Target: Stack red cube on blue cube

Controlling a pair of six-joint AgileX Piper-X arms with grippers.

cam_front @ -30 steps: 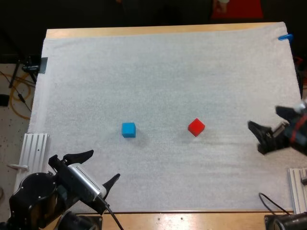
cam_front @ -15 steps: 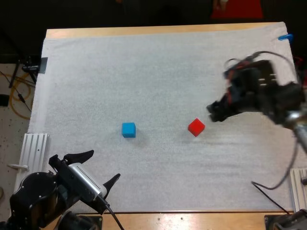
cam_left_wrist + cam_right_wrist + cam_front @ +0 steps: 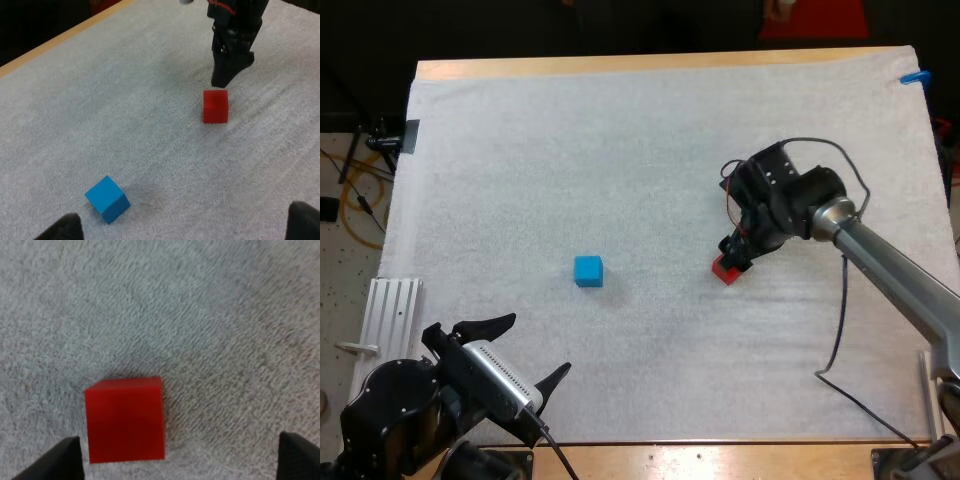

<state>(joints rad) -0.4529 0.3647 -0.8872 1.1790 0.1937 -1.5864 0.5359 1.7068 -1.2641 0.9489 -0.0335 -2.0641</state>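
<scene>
on the white mat (image 3: pixel 620 130), right of its middle, the right gripper (image 3: pixel 734 252) hovers over the red cube (image 3: pixel 722 271), jaws apart; left gripper (image 3: pixel 535 345), also apart, at the near edge. seemingly approach: next centre, lower, close.

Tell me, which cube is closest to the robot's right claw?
The red cube: the right gripper hangs open just above it. The blue cube sits alone, well off to the side.
</scene>
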